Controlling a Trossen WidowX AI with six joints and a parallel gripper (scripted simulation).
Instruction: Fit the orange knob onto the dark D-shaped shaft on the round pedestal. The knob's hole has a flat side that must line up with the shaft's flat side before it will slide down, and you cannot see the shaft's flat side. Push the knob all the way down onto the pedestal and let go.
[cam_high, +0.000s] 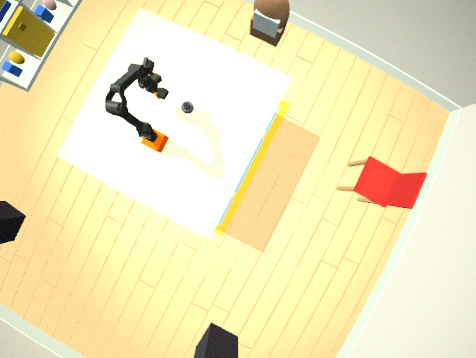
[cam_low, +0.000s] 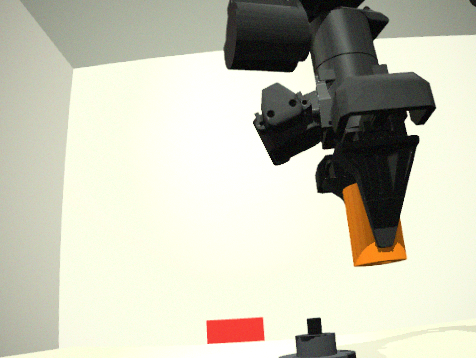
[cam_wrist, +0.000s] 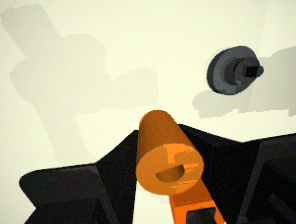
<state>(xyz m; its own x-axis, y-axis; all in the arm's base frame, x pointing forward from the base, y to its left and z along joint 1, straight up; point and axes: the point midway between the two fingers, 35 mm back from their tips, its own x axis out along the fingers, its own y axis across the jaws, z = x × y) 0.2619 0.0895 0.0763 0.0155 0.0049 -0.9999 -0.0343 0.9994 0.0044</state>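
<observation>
The orange knob (cam_low: 362, 230) (cam_wrist: 162, 132) is clamped between the fingers of my gripper (cam_low: 385, 241) (cam_wrist: 157, 130), which is shut on it. The knob is raised clear of the table and leans slightly in the exterior view. Its near end in the wrist view shows a D-shaped hole, straight edge toward the picture's top. The round pedestal (cam_high: 187, 107) (cam_low: 325, 346) (cam_wrist: 219, 80) stands apart from the knob, up and right of it in the wrist view. Its dark shaft (cam_low: 314, 326) (cam_wrist: 251, 71) is bare and lower than the knob. The shaft's flat side cannot be seen.
The arm's orange base (cam_high: 156, 142) (cam_wrist: 192, 199) stands on the white table (cam_high: 175, 185). A yellow strip (cam_high: 250, 172) runs along one table edge. A red chair (cam_high: 377, 181) is beyond it, and a shelf (cam_high: 30, 82) stands at the upper left of the top view.
</observation>
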